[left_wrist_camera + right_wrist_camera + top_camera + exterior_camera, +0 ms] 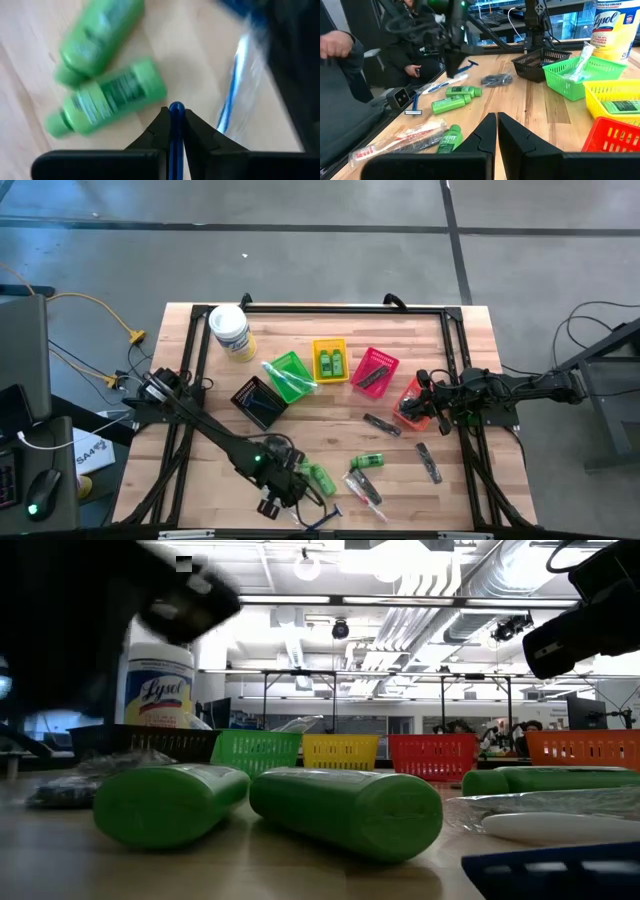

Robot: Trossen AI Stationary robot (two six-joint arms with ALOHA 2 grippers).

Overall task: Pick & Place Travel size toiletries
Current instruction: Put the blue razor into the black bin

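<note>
With the left end effector point(175, 131) pinched on a blue-handled razor point(175, 112) above the worktop's point(330, 420) near edge, beside two green mini bottles point(107, 95), we judge the pick done and a carry to a basket point(259, 402) next, while the right end effector point(496, 131) waits, fingers together, at the right.

I've got the left gripper point(283, 498) down by the table's front edge next to two green bottles point(318, 477), right gripper point(432, 406) parked over the orange basket point(409, 406).

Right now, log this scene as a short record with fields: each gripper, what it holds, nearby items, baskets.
left gripper: near table's front edge, shut on blue-handled razor
right gripper: shut, empty, waiting at orange basket
beside left gripper: two green mini bottles lying on wood
yellow basket: green bottles inside
white tub: upright, far left of table
</note>
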